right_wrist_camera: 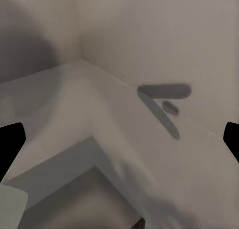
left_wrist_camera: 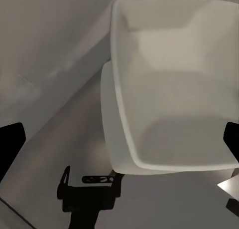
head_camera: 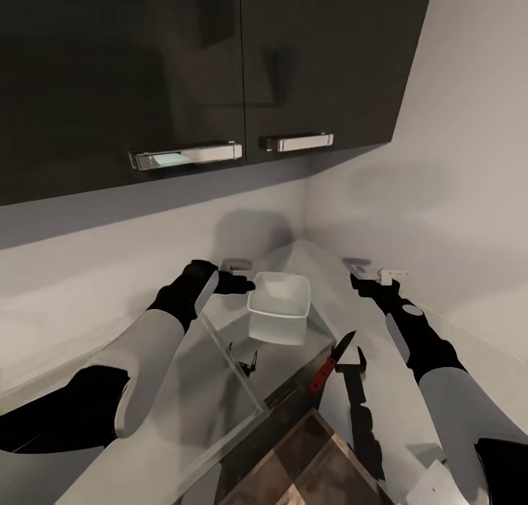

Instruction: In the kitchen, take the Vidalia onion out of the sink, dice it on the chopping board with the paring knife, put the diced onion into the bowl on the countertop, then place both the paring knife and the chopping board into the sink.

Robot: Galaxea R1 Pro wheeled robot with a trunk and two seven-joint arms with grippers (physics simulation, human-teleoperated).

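The left gripper [head_camera: 246, 282], its fingers [left_wrist_camera: 11, 141] spread wide and empty, is hovering just beside the bowl [head_camera: 279, 305] on the countertop [head_camera: 147, 446], risking knocking it toward the paring knife [head_camera: 331, 360].

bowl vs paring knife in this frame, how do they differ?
The bowl is white, squarish and hollow; the paring knife is slim, with a red handle and dark blade. The bowl sits nearer the corner by the left gripper; the knife lies nearer the chopping board. Neither is held.

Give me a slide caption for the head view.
Both arms raised over the corner countertop: left gripper beside the empty white bowl, red-handled knife lying past the chopping board.
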